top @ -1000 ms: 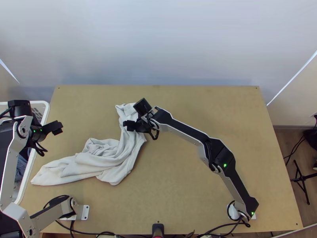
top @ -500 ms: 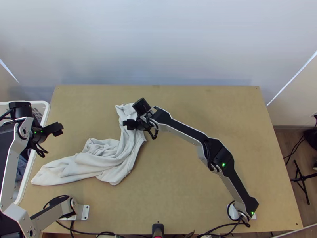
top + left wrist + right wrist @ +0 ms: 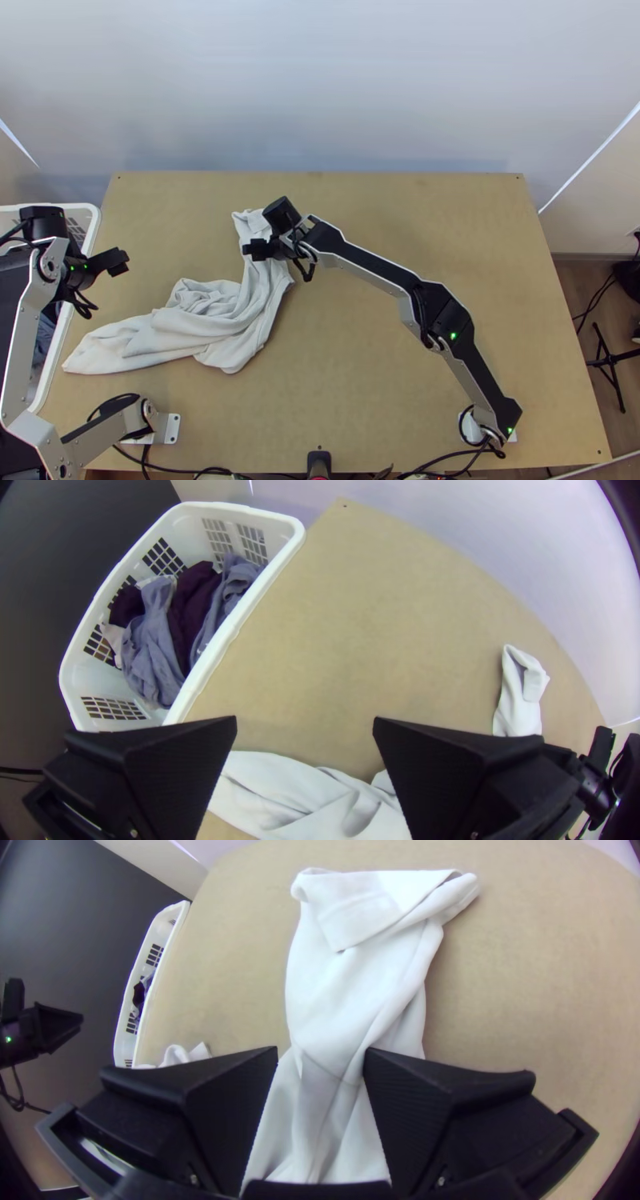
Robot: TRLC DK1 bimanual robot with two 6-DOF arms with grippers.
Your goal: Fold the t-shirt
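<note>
In the top view my right gripper [image 3: 258,250] is over the upper part of the white t-shirt [image 3: 254,308], which lies bunched on the table's left half, one end toward the far side, another toward the basket. The right wrist view has the right gripper [image 3: 321,1057] open, its fingers apart above the cloth [image 3: 353,993], whose far end is turned over in a flap. My left gripper [image 3: 118,261] is near the table's left edge, away from the shirt. In the left wrist view the left gripper [image 3: 305,723] stands open with nothing held, part of the shirt [image 3: 293,793] beyond it.
A white basket [image 3: 267,580] with blue, dark and white clothes stands at the table's left edge, under the left arm. Bare wooden table [image 3: 416,216] lies to the right of the shirt, with the right arm crossing it. Cables run along the near edge.
The right gripper has shifted slightly left and toward the table's far side. The shirt's lie and the left arm look nearly the same.
</note>
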